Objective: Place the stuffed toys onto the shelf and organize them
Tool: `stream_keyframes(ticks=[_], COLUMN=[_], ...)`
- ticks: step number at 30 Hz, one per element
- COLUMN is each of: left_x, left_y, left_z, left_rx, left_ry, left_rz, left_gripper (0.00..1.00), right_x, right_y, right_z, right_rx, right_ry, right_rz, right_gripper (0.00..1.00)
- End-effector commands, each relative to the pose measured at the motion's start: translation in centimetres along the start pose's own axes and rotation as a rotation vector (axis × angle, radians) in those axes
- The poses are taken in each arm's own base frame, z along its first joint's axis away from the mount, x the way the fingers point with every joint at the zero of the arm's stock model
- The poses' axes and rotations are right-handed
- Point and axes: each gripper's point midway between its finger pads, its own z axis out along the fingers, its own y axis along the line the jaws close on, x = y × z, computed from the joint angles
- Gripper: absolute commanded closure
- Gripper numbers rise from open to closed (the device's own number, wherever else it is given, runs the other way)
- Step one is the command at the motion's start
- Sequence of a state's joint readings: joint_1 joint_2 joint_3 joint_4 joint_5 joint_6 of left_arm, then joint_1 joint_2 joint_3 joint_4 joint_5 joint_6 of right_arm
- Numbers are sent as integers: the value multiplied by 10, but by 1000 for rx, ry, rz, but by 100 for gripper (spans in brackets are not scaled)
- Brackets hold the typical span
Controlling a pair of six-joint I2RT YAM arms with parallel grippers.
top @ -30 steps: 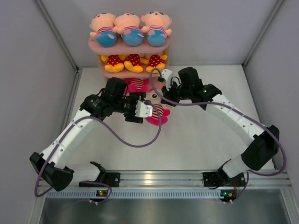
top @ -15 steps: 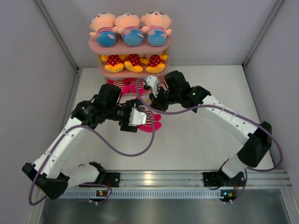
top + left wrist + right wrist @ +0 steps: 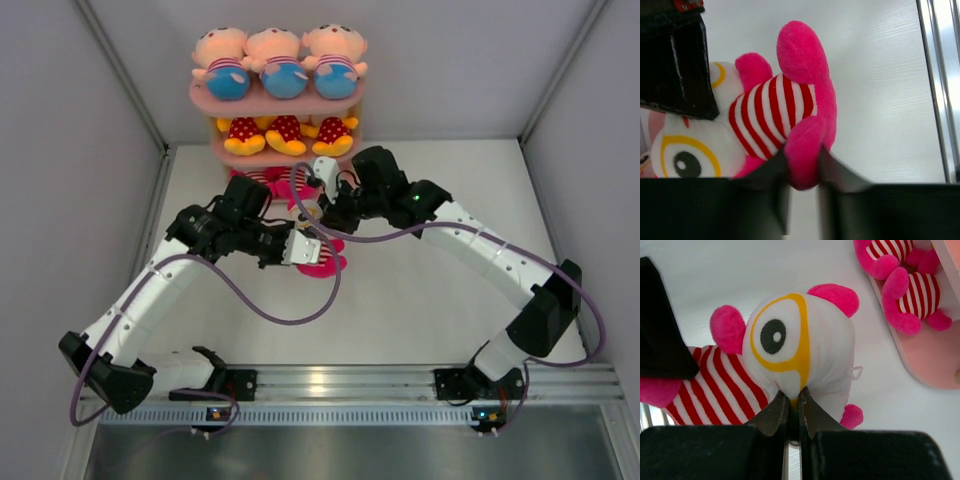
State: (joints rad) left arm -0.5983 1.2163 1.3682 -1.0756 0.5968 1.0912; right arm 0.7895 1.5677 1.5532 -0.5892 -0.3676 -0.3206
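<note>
We had L jaws clamped on leg of striped toy (image 3: 771, 116), R jaws on face; mismatched pulls could drop it before shelf (image 3: 931, 366).

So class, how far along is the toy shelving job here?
Done on the shelf: three blue-pants dolls top, three red-dotted toys middle, two striped toys bottom. In hand: left fingers and right fingers pinch a third striped toy. Left: seating it there.

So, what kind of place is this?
Probably a robot test booth: plain white walls enclose a white table, with a metal mounting rail along its near edge and one pink toy shelf.
</note>
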Motion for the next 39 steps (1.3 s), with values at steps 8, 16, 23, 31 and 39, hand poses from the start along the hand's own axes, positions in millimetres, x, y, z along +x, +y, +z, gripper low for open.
stream_keyframes(ticks=[8,16,23,31,39], left_x=[-7,23,32,5,0], left_y=[35,125,140,148,140], left_z=[17,64,83,65,61], left_rx=[-6,-200,-215,-270,-259], left_ry=[-11,99,98,31,4], left_rz=[108,238,155,79,74], left_gripper=[100,100,100,100,100], right_x=[-5,102,78,49,35], right_y=[-47,-144,-52,-39,-67], right_z=[-18,-118,-106,-76,-37], right_rx=[152,558,297,163,249], right_ry=[-201,-295,-575,-655,-602], right_rz=[238,637,88,-75,-72], right_gripper=[42,38,25,20,17])
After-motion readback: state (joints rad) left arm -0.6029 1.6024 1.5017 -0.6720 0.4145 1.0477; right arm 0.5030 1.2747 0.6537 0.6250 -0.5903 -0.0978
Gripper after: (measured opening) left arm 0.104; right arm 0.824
